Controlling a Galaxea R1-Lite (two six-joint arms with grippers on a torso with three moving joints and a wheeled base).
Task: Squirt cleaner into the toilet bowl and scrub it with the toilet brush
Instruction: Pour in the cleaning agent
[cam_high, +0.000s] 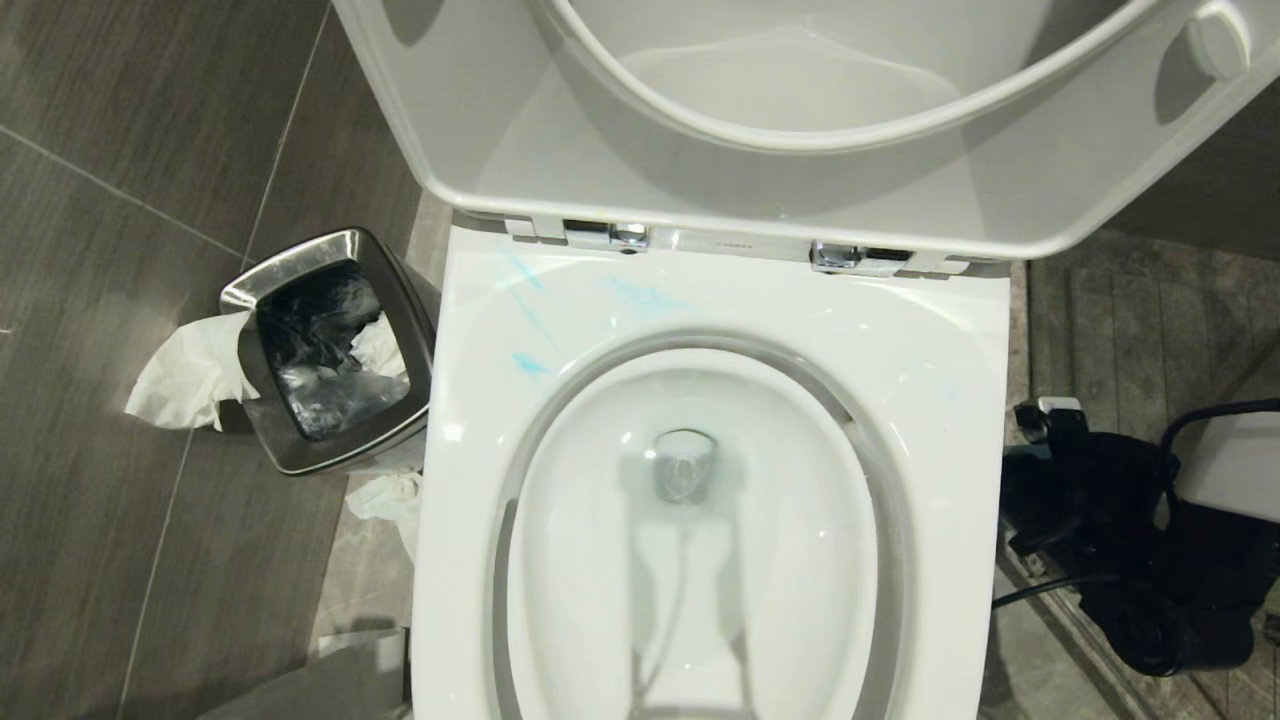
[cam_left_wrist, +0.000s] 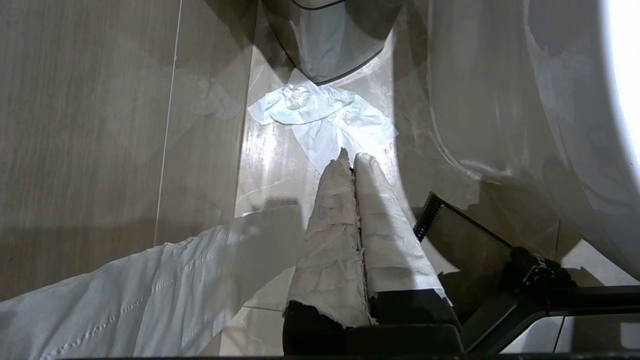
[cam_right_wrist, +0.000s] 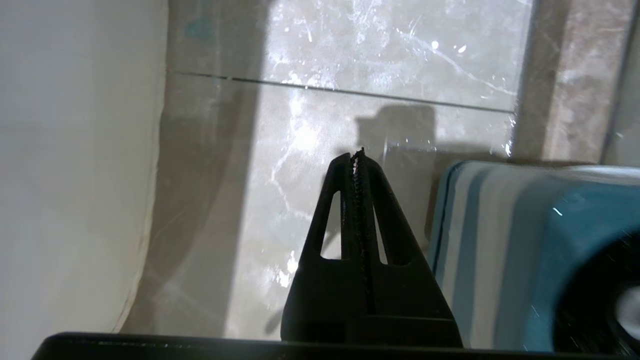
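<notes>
The right gripper (cam_right_wrist: 358, 157) is closed and empty, low beside the striped brush holder (cam_right_wrist: 505, 250), right of the toilet bowl (cam_high: 700, 330) with blue cleaner (cam_high: 530, 365) smears; the left gripper (cam_left_wrist: 350, 160) is closed too.

Left gripper (cam_left_wrist: 352, 159): two tapered fingers (cam_left_wrist: 330, 240) wrapped in creased whitish tape, frayed where it ended at the black base behind. Beside that base ran a black bracket (cam_left_wrist: 530, 295) with a ribbed edge. Right gripper (cam_right_wrist: 356, 155): bare black triangular fingers (cam_right_wrist: 395, 240), each with a slot cut-out, toothed inner edges, black housing behind.
</notes>
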